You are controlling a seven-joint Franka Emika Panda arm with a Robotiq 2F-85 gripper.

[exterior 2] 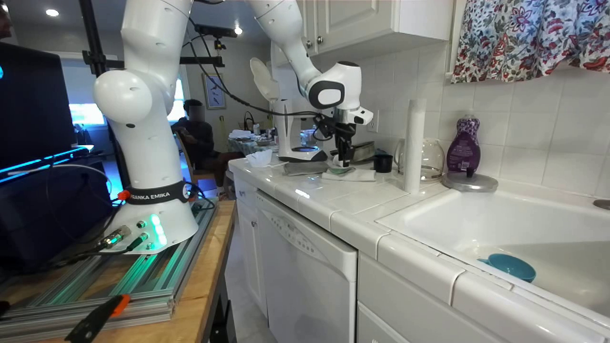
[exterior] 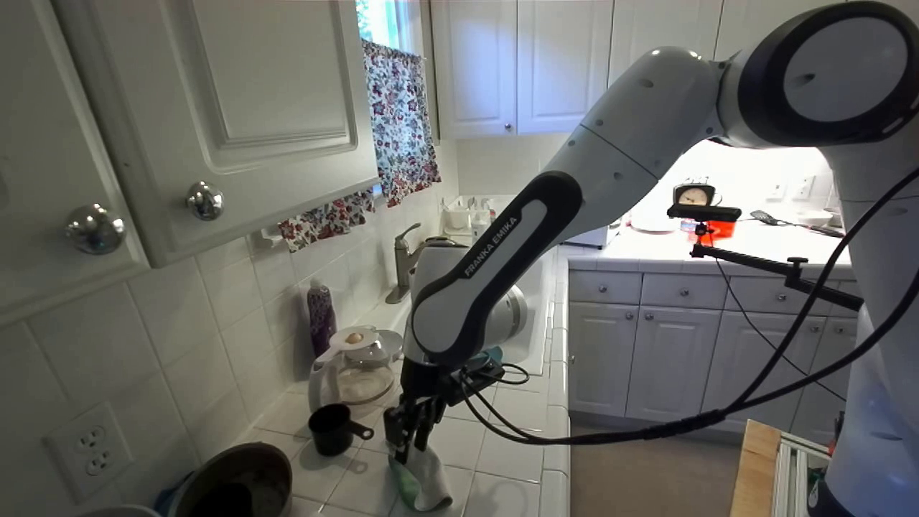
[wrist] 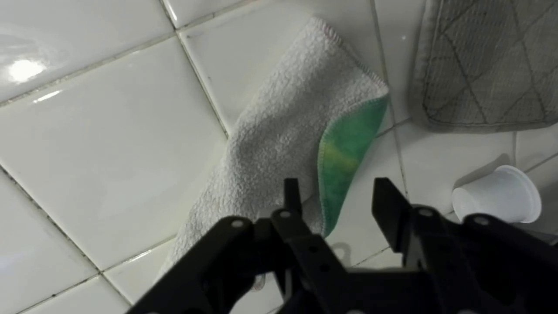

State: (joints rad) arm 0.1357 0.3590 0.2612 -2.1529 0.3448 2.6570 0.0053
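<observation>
Pincer [wrist: 338, 195], one, spread at one cloth [wrist: 279, 144].

I count one cloth [wrist: 279, 131], one quilted mat [wrist: 488, 65], one white cup [wrist: 492, 196], one black cup [exterior: 330, 431], one blue cup [exterior 2: 512, 267], one carafe [exterior: 365, 380] and one purple bottle [exterior 2: 464, 148].

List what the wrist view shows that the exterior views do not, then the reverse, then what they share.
Wrist view only: diagonal stitching on the grey quilted pad and a yellowish patch in the green of the terry cloth.
Exterior views only: the glass coffee carafe, the purple dish soap bottle, the floral curtain and the Franka Emika arm.
Shared: the gripper, the terry cloth and the white tiled counter. Whether an exterior view catches the small white cup, I cannot tell.
</observation>
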